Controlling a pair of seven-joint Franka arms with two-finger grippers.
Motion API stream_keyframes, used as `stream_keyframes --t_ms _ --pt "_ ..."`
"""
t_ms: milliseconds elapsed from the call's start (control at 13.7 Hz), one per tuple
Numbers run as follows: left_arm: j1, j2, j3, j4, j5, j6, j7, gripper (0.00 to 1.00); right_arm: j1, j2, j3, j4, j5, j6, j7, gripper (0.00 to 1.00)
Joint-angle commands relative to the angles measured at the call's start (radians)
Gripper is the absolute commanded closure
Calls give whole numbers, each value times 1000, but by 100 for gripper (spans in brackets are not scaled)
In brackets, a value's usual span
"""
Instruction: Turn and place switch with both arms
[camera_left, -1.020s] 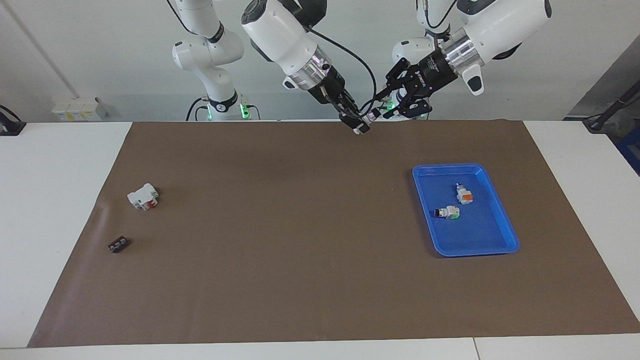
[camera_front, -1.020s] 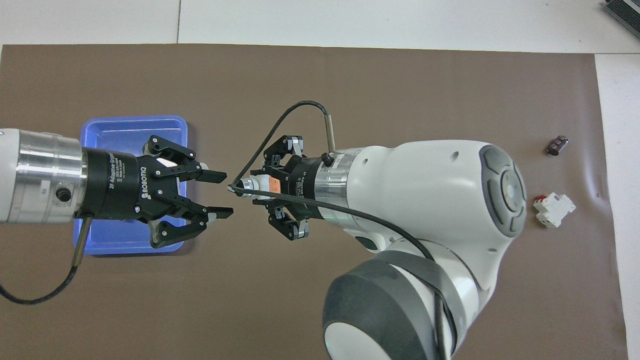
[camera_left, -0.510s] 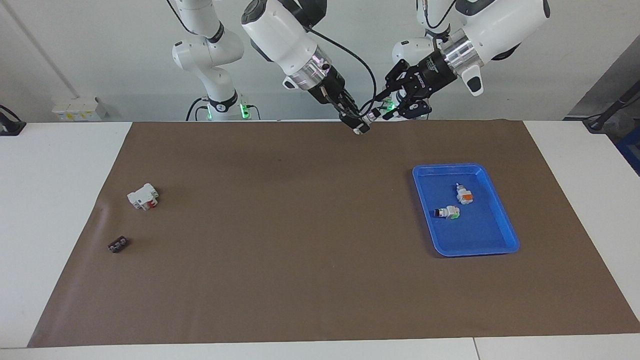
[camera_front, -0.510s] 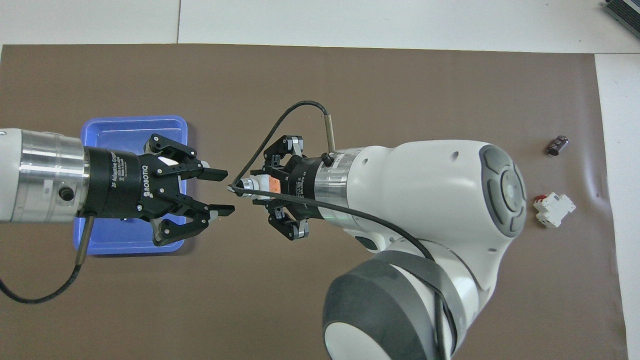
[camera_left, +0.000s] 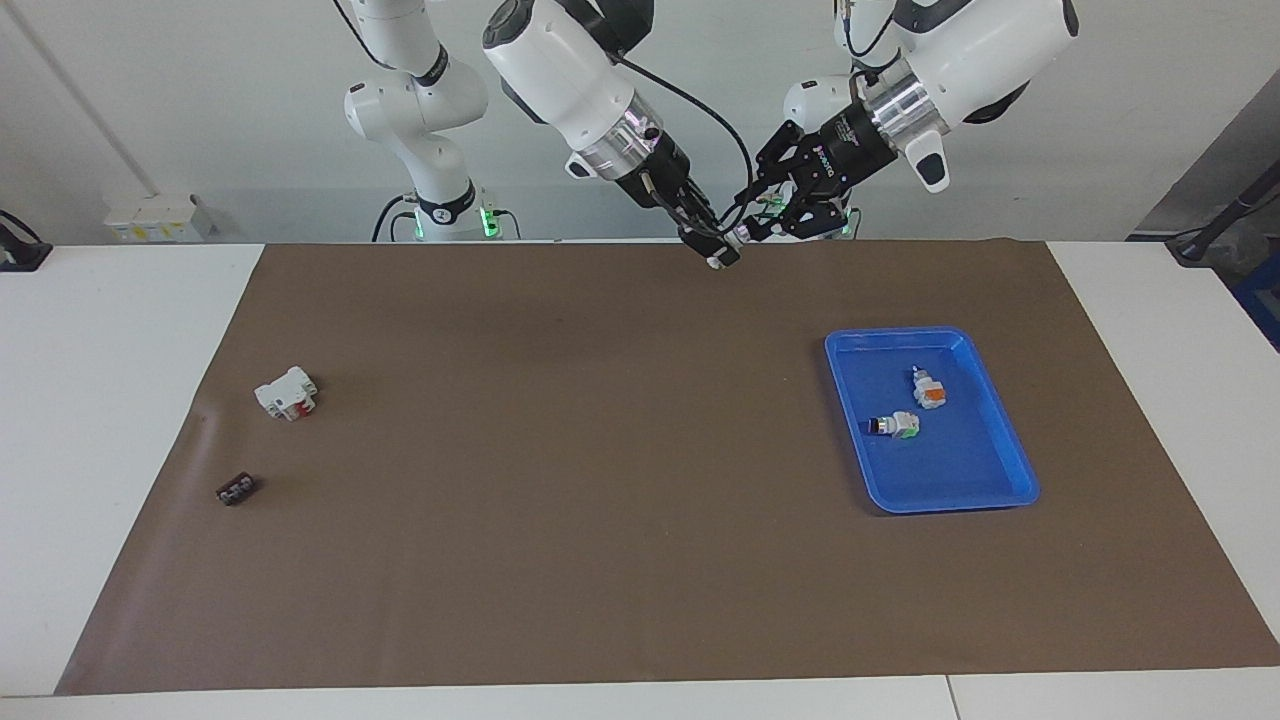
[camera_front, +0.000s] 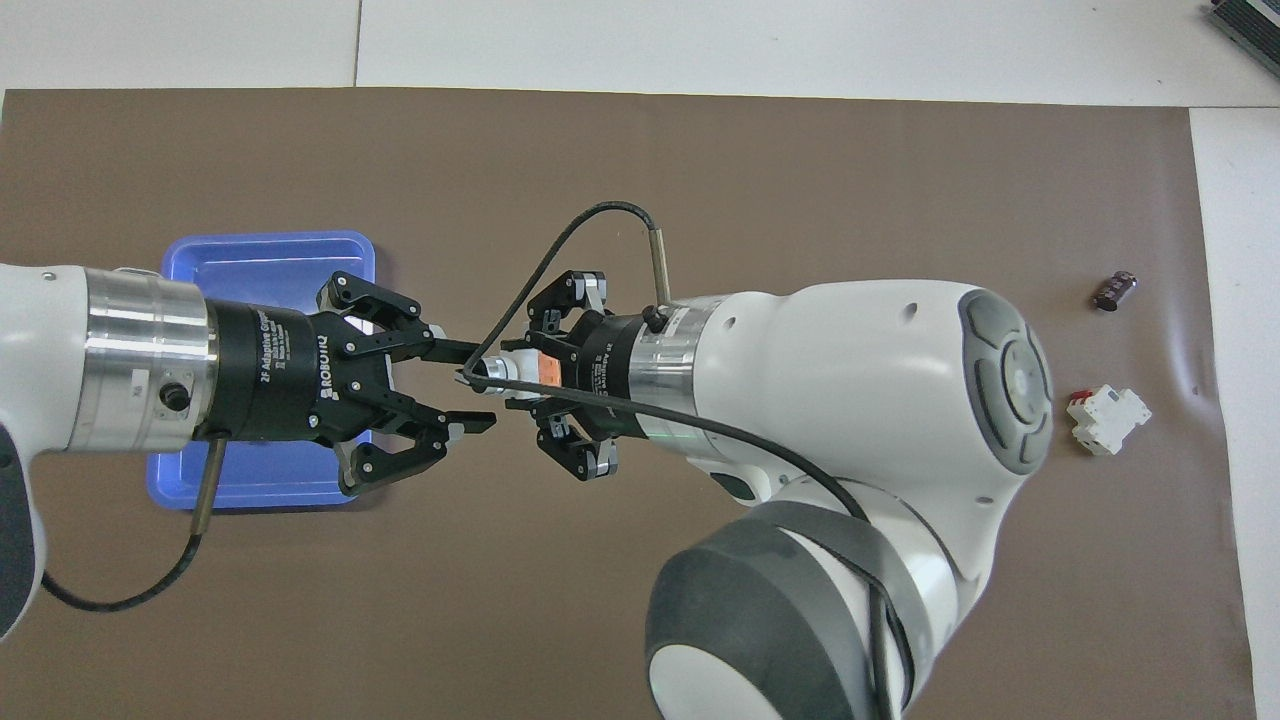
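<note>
Facing view: covering the white surface, brown mat; right pincer gripping the switch over the mat's robot-side edge. Overhead view: meeting it, left pincer, fingers spread around the switch's tip.

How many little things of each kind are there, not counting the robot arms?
Switches: 3, one held in the air by the right gripper, an orange one and a green one in the tray
Blue tray: 1
White block with red parts: 1
Small dark part: 1
Total: 6
</note>
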Motion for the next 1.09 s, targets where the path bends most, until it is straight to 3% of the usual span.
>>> stream_keyframes --t_ms 0,656,1020 --pt "-13 -40 10 -48 -16 27 8 54 -5 -9 3 -9 -16 -1 -17 100" --pt "21 -41 21 -48 -16 -11 -3 97 -5 -7 3 -9 -16 -1 -17 100" --pt "20 -41 20 -48 -16 -16 -8 100 -5 -7 3 -9 -16 -1 -17 100"
